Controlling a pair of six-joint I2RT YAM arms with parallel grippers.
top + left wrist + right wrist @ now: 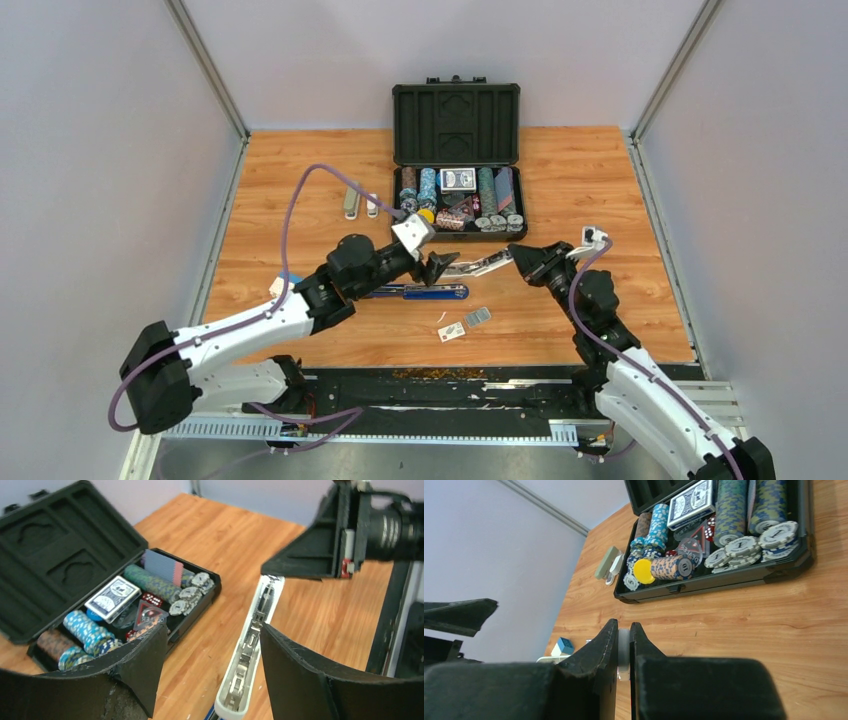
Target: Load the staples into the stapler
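Observation:
The blue stapler (428, 292) lies on the table in front of the arms, and a separate white stapler is held open in the air. My right gripper (512, 257) is shut on the white stapler's far end, seen as a thin white edge (624, 652) between the fingers (599, 650). My left gripper (212, 650) stands open around the white stapler, whose metal inside faces up. The white stapler sits close to the right-hand finger (295, 670), and I cannot tell whether they touch. The staples (478, 316) lie flat on the wood just right of the blue stapler.
An open black case (457, 125) of poker chips and cards stands at the back. A grey-olive stapler (350, 203) and a white stapler (372, 206) lie to its left. A tiny white box with a red mark (452, 331) rests beside the staples.

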